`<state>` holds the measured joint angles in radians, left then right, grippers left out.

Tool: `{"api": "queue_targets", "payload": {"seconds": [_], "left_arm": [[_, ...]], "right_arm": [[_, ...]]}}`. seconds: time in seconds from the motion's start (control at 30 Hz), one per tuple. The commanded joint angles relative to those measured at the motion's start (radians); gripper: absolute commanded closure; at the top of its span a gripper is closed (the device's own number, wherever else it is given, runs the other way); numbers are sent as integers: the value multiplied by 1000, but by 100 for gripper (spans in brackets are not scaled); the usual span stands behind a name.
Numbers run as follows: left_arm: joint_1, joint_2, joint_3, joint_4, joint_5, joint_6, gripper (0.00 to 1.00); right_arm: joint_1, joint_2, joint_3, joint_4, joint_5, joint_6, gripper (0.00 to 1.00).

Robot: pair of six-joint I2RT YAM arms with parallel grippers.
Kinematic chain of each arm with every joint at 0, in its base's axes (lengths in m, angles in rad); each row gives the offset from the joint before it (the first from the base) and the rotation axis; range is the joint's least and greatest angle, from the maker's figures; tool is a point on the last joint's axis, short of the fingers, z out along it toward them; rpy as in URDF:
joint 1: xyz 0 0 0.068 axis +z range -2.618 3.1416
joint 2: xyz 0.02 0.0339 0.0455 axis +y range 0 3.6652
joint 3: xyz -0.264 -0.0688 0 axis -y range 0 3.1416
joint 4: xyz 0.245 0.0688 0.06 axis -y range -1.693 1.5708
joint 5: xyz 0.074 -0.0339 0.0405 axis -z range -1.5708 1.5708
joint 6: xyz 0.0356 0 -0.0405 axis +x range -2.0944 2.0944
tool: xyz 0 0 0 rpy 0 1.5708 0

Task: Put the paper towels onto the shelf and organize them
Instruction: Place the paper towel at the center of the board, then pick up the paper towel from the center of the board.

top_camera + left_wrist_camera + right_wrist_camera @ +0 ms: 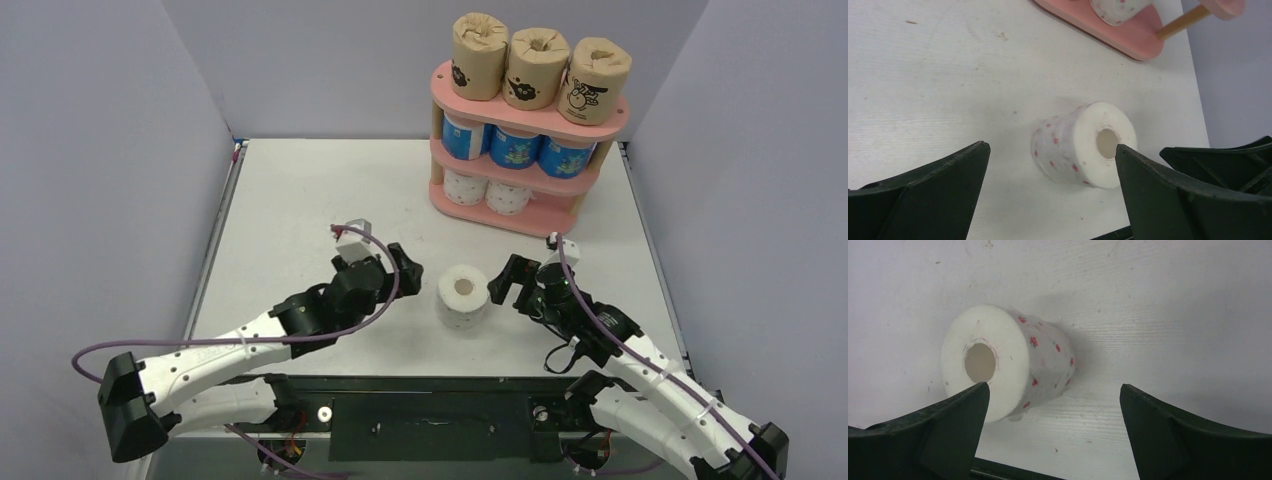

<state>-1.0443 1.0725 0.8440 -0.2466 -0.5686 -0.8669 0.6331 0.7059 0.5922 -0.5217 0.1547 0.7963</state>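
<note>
Top external view shows the left gripper (1050,146) gaping wide, empty, the white pink-dotted roll (463,297) upright by the table's (300,200) near edge, between both pincers, the right gripper (1053,386) equally wide, empty, and the shelf (530,118) at the far right corner.

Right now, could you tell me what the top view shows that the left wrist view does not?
Only the top view: three brown rolls on the shelf's top tier, three blue rolls on the middle one. Only the left wrist view: the left fingers' inner faces, spread wide. Both: the loose white roll and the shelf's bottom tier.
</note>
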Motion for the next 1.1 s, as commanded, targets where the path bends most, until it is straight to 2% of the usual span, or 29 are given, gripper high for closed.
{"api": "queue_targets", "payload": {"seconds": [0.0, 0.13, 0.33, 0.73, 1.07], "left_arm": [[41, -164, -182, 23, -82, -120, 4], [45, -306, -299, 52, -68, -140, 4], [46, -416, -372, -10, -81, -192, 4], [46, -442, -403, -55, -81, -225, 4], [46, -480, -423, -88, -95, -260, 4]], "right_arm": [[16, 81, 45, 76, -68, 13, 1], [17, 136, 42, 136, -112, 15, 3], [18, 219, 43, 208, -184, 26, 7], [19, 297, 40, 241, -197, 38, 15], [19, 345, 35, 291, -196, 70, 29]]}}
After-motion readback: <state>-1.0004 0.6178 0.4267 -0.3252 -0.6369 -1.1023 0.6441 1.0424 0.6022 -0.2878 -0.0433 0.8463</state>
